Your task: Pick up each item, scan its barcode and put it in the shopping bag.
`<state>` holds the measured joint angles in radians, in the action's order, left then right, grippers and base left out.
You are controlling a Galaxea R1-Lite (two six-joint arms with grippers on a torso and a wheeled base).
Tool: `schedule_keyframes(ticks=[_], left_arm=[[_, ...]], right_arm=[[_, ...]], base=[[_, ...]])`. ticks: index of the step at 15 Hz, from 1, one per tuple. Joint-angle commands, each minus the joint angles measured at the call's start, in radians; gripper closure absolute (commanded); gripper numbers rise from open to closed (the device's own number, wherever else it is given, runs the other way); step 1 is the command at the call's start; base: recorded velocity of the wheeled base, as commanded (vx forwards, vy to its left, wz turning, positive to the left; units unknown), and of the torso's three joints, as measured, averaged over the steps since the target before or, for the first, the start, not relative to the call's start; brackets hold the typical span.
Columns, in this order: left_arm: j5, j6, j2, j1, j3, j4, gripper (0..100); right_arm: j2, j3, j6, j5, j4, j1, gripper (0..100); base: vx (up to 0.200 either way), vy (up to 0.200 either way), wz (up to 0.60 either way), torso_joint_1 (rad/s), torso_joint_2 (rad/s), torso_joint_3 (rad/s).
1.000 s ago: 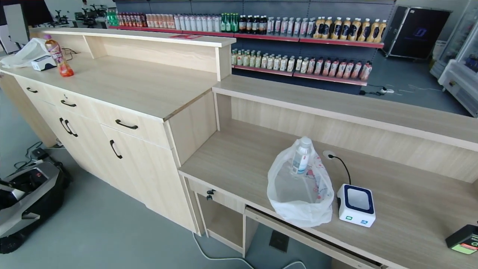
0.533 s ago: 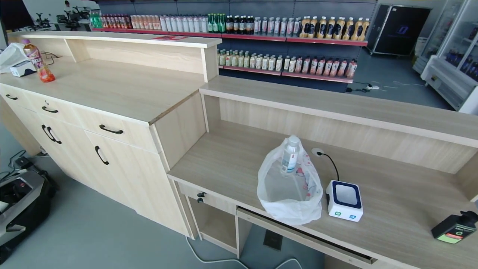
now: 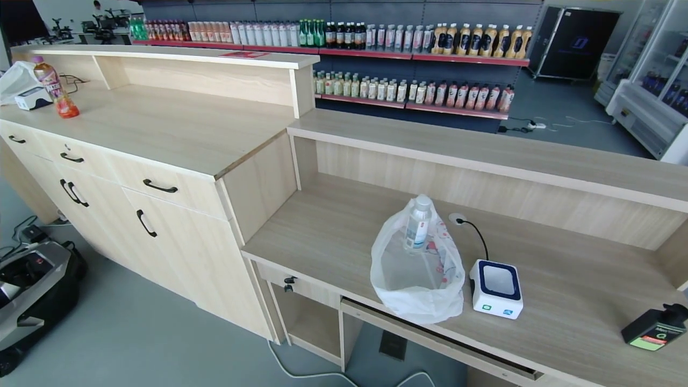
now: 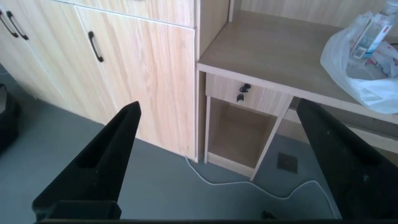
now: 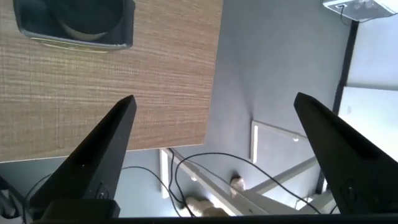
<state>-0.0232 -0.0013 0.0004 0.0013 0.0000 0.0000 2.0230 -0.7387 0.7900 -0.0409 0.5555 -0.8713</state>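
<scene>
A thin white shopping bag [image 3: 416, 279] stands open on the low desk [image 3: 333, 231], with a clear bottle [image 3: 418, 221] upright at its far side. A white barcode scanner [image 3: 496, 288] with a dark window sits right beside the bag. An orange drink bottle [image 3: 55, 88] stands far off on the higher counter [image 3: 177, 123]. My left gripper [image 4: 217, 168] hangs open over the floor in front of the cabinets, the bag [image 4: 364, 62] and bottle [image 4: 372, 31] ahead of it. My right gripper [image 5: 214, 162] is open, empty, over the brown wood-grain desk top.
A black bottle lies at the desk's right end. Another white bag [image 3: 16, 78] and small scanner [image 3: 33, 98] sit by the orange bottle. Drink shelves [image 3: 408, 70] line the back wall. A cable [image 3: 301, 365] trails on the floor under the desk.
The head camera swung a little to the right a second ago, sliding the whole scene left. Bag, bottle and scanner have kept their places on the desk.
</scene>
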Motion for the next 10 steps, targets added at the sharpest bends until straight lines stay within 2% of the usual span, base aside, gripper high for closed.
schedule_keyframes(ticks=[1,4,10], left_arm=[[0.000,0.000,0.001,0.000,0.000,0.000,0],[0.000,0.000,0.001,0.000,0.000,0.000,0],[0.000,0.000,0.001,0.000,0.000,0.000,0]], right_arm=[[0.049,-0.002,0.021,0.059,0.003,0.005,0],[0.094,-0.025,0.040,0.133,0.011,0.025,0],[0.194,-0.037,0.057,0.254,0.113,0.044,0]], base=[[0.000,0.000,0.00,0.000,0.00,0.000],[0.000,0.000,0.00,0.000,0.00,0.000],[0.000,0.000,0.00,0.000,0.00,0.000]])
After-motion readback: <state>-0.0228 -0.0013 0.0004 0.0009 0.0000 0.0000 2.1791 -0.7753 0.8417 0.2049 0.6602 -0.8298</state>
